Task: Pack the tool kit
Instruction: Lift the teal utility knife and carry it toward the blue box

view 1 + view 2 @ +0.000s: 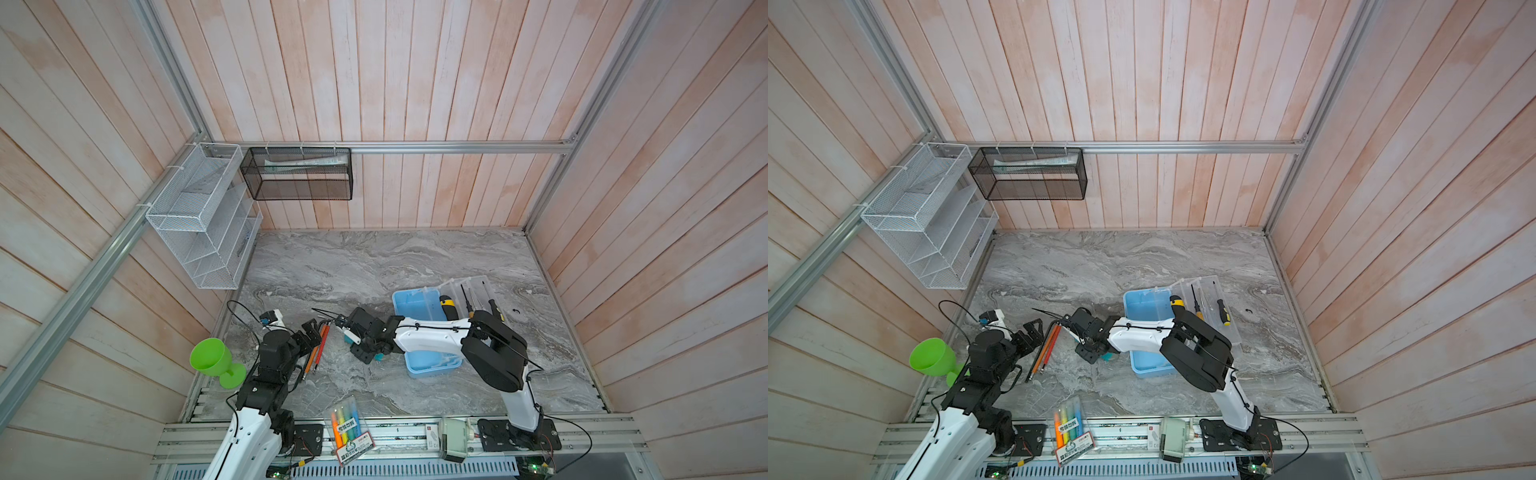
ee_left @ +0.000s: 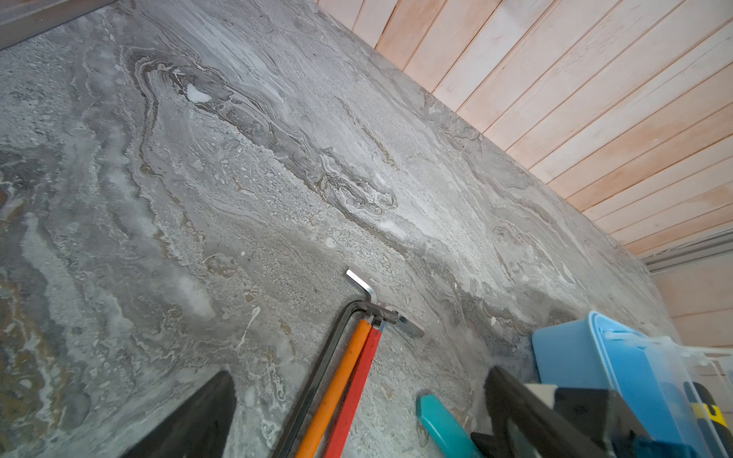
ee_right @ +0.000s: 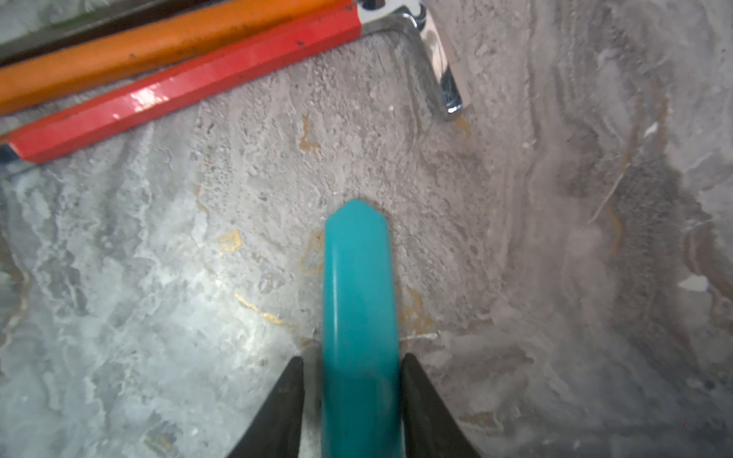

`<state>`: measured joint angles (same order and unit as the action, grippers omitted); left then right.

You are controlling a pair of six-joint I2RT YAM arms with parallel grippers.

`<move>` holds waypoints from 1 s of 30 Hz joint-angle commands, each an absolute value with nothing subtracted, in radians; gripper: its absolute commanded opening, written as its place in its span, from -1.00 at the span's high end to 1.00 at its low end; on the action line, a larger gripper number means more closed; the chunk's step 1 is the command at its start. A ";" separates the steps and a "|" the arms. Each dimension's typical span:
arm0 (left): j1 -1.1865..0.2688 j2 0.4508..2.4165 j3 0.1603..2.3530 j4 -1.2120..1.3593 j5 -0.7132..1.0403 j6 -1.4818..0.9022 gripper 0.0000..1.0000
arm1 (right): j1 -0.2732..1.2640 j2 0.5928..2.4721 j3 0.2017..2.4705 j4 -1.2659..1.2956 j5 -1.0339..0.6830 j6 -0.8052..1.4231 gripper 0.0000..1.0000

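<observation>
Both top views put the left gripper point(image 1: 311, 333) furthest left, low over the table point(image 1: 374, 266), with its jaws spread wide and holding nothing. The hex keys point(image 1: 318, 353), black, orange and red, lie side by side under it, and the left wrist view shows them running out from between its fingers point(image 2: 190, 420). To their right, the right gripper point(image 3: 351, 361) reaches across the middle to the teal tool point(image 3: 359, 301), which lies flat on the table near the keys but apart from them. In the right wrist view its jaws stand on either side of the teal handle, with a sliver of table showing on one side, so I cannot tell whether they are pinching it yet. Further right the case point(image 1: 409, 305) sits open on the table, partly hidden by the right arm. Its clear lid point(image 1: 478, 286) is folded back, with a yellow screwdriver point(image 1: 446, 303) and a few dark ones lying at and on it. The step in hand looks like picking up the teal tool. The next move calls for a firm squeeze on the handle, a straight lift clear of the keys, and a short carry right into the blue tray. The keys are yet to be packed.
</observation>
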<state>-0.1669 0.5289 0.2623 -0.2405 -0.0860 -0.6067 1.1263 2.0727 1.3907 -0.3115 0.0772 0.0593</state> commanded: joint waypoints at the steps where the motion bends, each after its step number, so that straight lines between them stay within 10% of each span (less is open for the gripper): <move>1: -0.171 0.520 0.246 -0.247 -0.104 -0.612 -1.00 | 1.134 2.146 1.383 -0.381 0.106 0.070 0.32; 19: -0.170 0.520 0.247 -0.246 -0.101 -0.609 -0.99 | 1.140 1.967 1.299 -0.342 0.275 0.234 0.95; 30: -0.171 0.522 0.247 -0.246 -0.101 -0.609 -0.99 | 1.143 1.745 1.113 -0.147 0.274 0.248 0.99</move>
